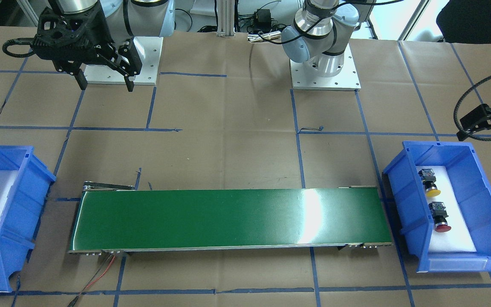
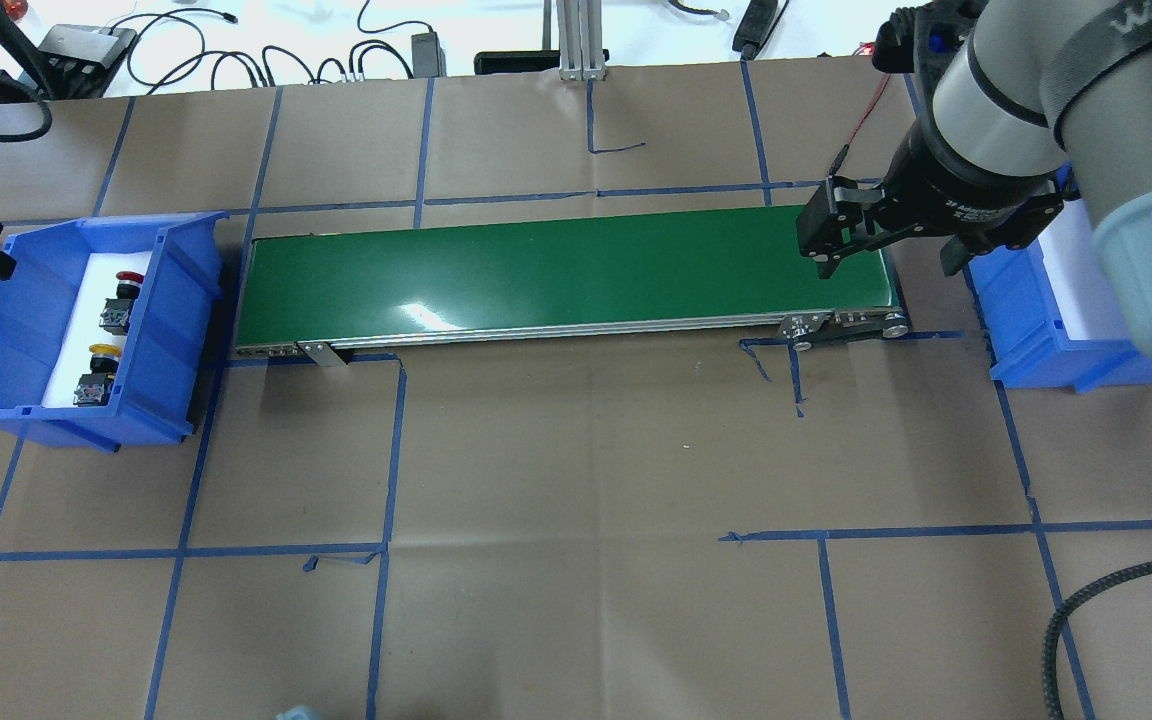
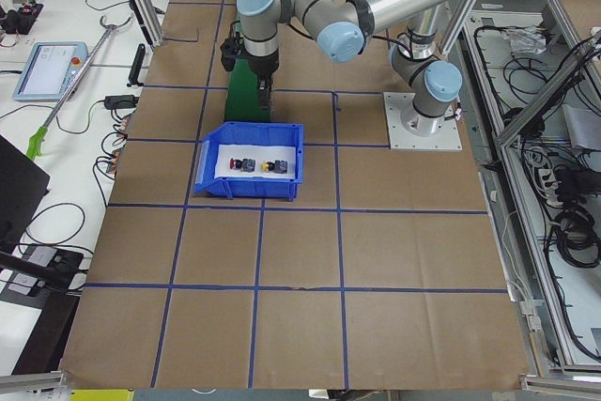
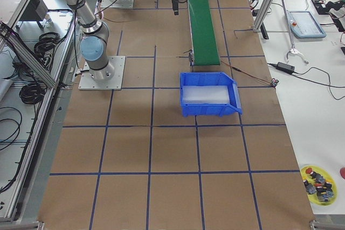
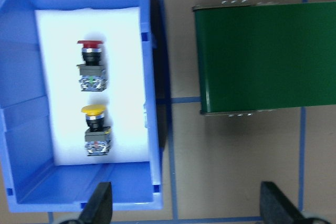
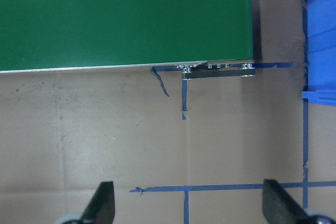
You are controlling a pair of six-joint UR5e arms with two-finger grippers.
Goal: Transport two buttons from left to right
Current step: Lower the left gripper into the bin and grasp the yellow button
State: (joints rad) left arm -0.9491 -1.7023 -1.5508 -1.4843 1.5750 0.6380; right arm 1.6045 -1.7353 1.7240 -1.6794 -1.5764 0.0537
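Both buttons lie side by side on the white pad in the blue bin point(image 5: 21, 129) at the robot's left. The yellow button point(image 5: 96, 129) is closer to the robot than the red button point(image 5: 91, 61). Each has its long axis along the bin, cap pointing away from the robot. The left gripper point(image 5: 188, 204) hovers spread wide and empty, centred over the bin's belt-side wall, so the buttons sit off to one side of its gap. Its closing line crosses their long axes. The right gripper point(image 1: 106, 82), also open and empty, hangs well apart, beyond the green conveyor belt point(image 1: 228, 219).
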